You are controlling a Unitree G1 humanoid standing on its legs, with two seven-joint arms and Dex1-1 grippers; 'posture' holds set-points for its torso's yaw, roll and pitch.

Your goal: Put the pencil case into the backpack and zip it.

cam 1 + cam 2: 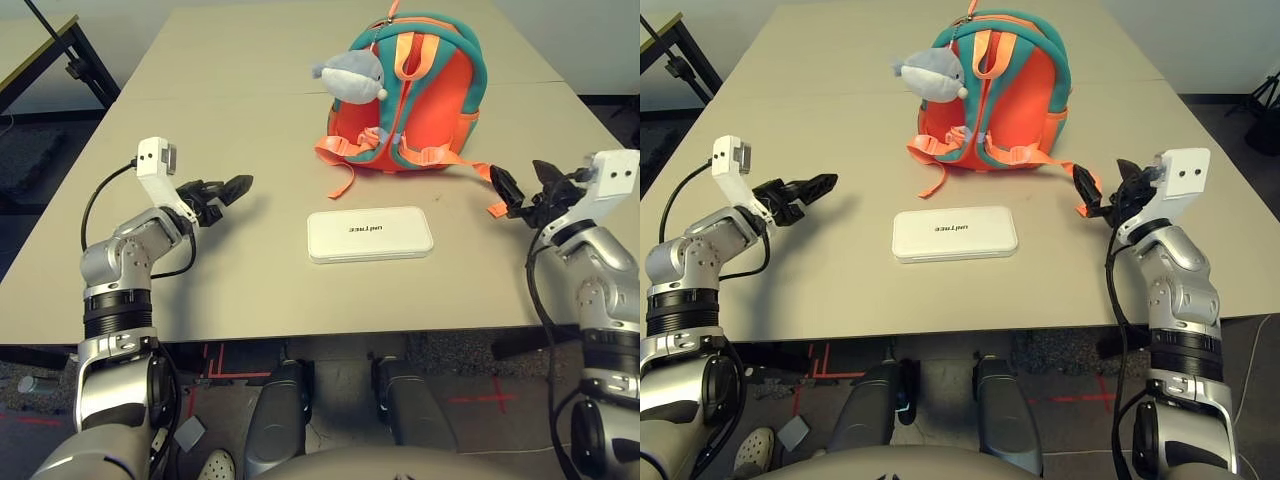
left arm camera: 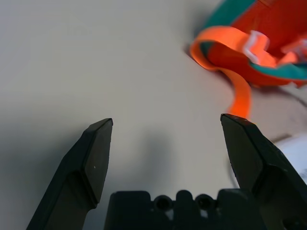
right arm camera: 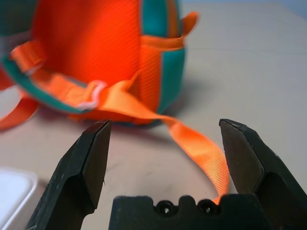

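While both arms hang over the beige worktop (image 1: 200, 300), holds nothing: left end effector (image 1: 232, 190) at nine o'clock of the pencil case (image 1: 369, 234), spread wide; right end effector (image 1: 522, 190) at three, likewise released. Flat near the front edge, with the backpack (image 1: 415, 95) upright at twelve; bare surface on both sides.

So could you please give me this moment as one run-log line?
pencil case: flat on table, untouched | backpack: upright behind it | left pincer: open, empty | right pincer: open, empty, beside strap
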